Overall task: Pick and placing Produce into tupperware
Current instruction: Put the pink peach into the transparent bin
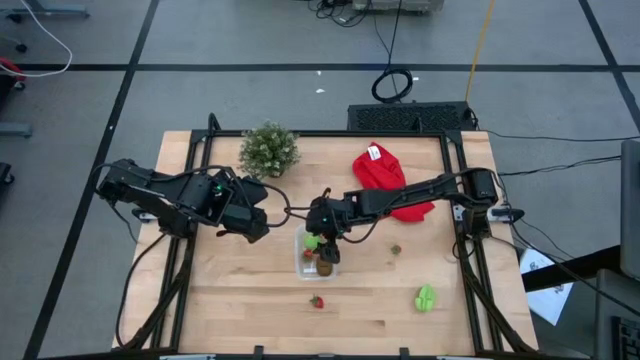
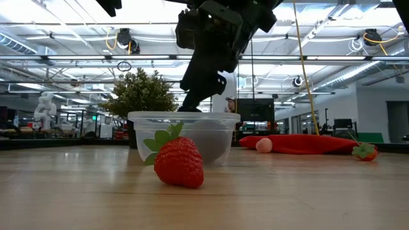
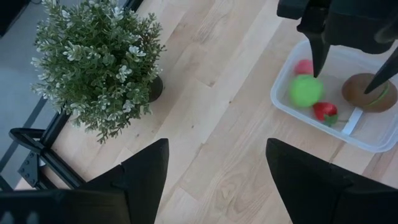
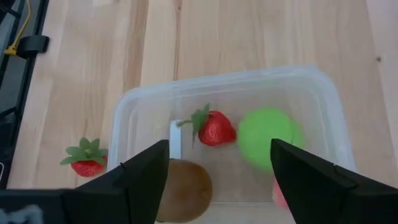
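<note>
nearest the table's front edge lies a loose strawberry (image 1: 317,301), just in front of the tupperware (image 1: 301,262) and apart from it; the low view shows it lying on its side with its leafy cap toward the tub. off to the right, well apart, sits a green piece (image 1: 426,297), and farther back another small strawberry (image 1: 396,249) rests on bare wood near the red cloth (image 1: 385,175).

the tupperware stands at mid-table and already holds a brown kiwi-like oval (image 4: 185,182), a strawberry (image 4: 215,129), a green ball (image 4: 269,137) and a bit of something pink-red at its edge.

the right gripper (image 1: 325,247) hangs directly over the tub, its jaws apart and holding nothing, so i judge it has nothing left to set down here. the near strawberry lies straight forward of those jaws, just past the tub's front wall; its long axis seems to run across the table, so the fingers would probably need to close across that. the right arm is clearly nearer to it.

the left gripper (image 1: 250,215) waits farther back to the tub's left, jaws wide, empty, beside the potted plant (image 1: 268,149).
</note>
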You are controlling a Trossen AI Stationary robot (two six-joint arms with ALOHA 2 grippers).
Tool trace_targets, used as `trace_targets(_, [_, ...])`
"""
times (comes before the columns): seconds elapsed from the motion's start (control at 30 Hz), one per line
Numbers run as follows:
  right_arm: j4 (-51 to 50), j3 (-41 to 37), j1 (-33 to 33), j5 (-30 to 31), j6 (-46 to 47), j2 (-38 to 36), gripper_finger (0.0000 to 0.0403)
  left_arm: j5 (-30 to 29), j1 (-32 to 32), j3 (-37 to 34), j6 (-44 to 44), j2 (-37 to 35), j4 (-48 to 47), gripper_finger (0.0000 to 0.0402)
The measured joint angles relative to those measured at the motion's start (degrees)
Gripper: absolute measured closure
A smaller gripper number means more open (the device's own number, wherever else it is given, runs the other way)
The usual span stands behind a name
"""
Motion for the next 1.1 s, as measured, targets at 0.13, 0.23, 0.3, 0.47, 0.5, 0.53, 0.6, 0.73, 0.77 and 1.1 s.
trace_targets(0.13, [0.02, 0.0, -0.41, 0.05, -0.37, 0.0, 0.0131, 0.0, 0.0, 0.0, 0.16, 0.01, 0.0, 0.0128])
trace_targets(0.23, [0.04, 0.0, -0.75, 0.09, -0.42, 0.0, 0.0131, 0.0, 0.0, 0.0, 0.14, 0.0, 0.0, 0.0128])
trace_targets(0.3, [0.02, 0.0, -0.92, 0.09, -0.42, 0.0, 0.0131, 0.0, 0.0, 0.0, 0.14, 0.0, 0.0, 0.0128])
trace_targets(0.47, [-3.0, 0.0, -1.19, 0.11, -1.44, -0.91, 0.0132, 0.07, 0.0, 0.0, -0.12, 0.0, 0.0, 0.0128])
trace_targets(0.5, [-4.2, 0.02, -1.42, 0.12, -1.84, -1.4, 0.0132, 0.26, 0.0, 0.0, -0.25, 0.02, 0.02, 0.0128])
trace_targets(0.53, [-6.4, 0.02, -1.63, 0.11, -2.05, -2.04, 0.0132, 0.51, 0.0, 0.0, -0.42, 0.01, 0.03, 0.0128])
trace_targets(0.6, [-11.15, 0.02, -2.28, 0.39, -2.09, -3.13, 0.0132, 0.74, 0.0, 0.0, -0.94, 0.0, 0.01, 0.0128])
trace_targets(0.73, [-21.71, 0.02, -3.38, 5.34, -2.13, -5.8, 0.0132, 0.92, 0.0, 0.02, -1.39, 0.02, 0.15, 0.0128])
trace_targets(0.77, [-23.79, 0.02, -3.56, 6.65, -2.09, -6.3, 0.0132, 0.98, 0.0, 0.02, -1.39, 0.0, 0.2, 0.0128])
trace_targets(1.1, [-34.19, -3.25, -6.73, 10.51, -0.36, -6.76, 0.0132, 1.05, -0.15, 0.02, -1.15, 0.0, 0.2, 0.0128])
